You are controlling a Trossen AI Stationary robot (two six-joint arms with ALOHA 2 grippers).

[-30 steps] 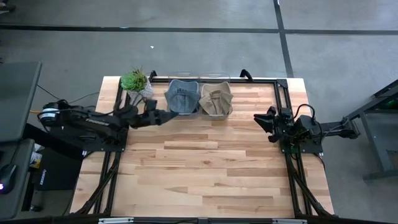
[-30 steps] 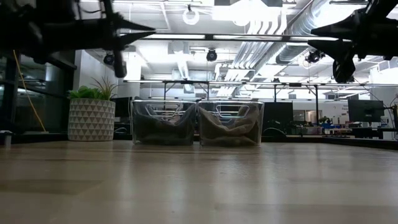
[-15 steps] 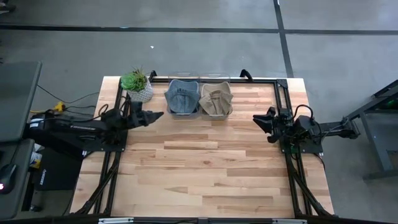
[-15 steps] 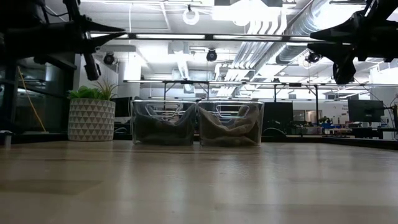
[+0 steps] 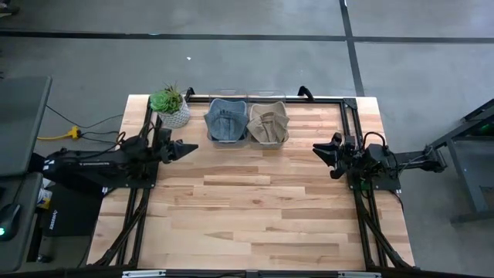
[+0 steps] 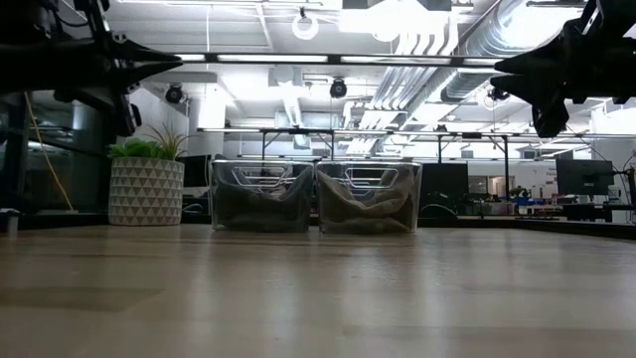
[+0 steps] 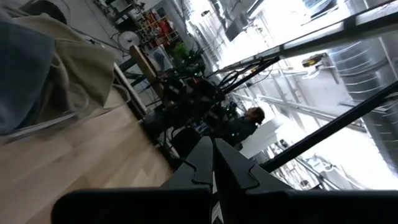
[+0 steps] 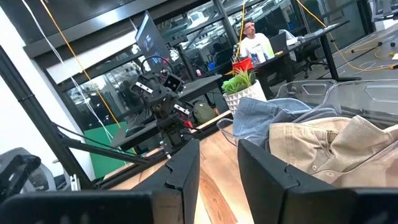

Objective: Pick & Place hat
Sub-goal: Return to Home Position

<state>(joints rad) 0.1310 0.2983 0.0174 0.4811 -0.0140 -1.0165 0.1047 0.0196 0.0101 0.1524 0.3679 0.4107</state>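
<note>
Open workshop behind, with ceiling ducts, desks and monitors; in front, wooden tabletop [image 5: 255, 208] on a black frame.

1. Left transparent bin [image 6: 261, 174]: stood at the middle of the far edge, touching its neighbour. Held blue cap [image 5: 225, 121] fabric heaped to the rim; could not tell how many caps.
2. Right transparent bin [image 6: 369, 174]: stood just beside it, on the right. Held the brown cap [image 5: 268, 123], crumpled.
3. Potted plant [image 5: 169, 104]: stood at the far left corner, near the left bin but apart from it.
4. Left gripper [image 5: 194, 144]: hung above the left edge, just in front of the plant, pointed toward the bins, clear of both. Seen in the wrist view with fingers pressed together and nothing between them.
5. Right gripper [image 5: 318, 150]: hung above the right edge, pointed inward, well apart from the bins. Seen with fingers spread and empty.
6. Person [image 8: 256, 42]: sat at a desk beyond the table, far from both arms.

Judged the sorting finished, with no cap lying on the bare wood and only the retreat to rest pending.

Advised for that retreat:
- Draw the left arm straight back over its own edge.
- Keep it raised, and swing wide of the plant pot.
- Leave both bins untouched.
- Leave the right arm as it hung, apparently parked.
</note>
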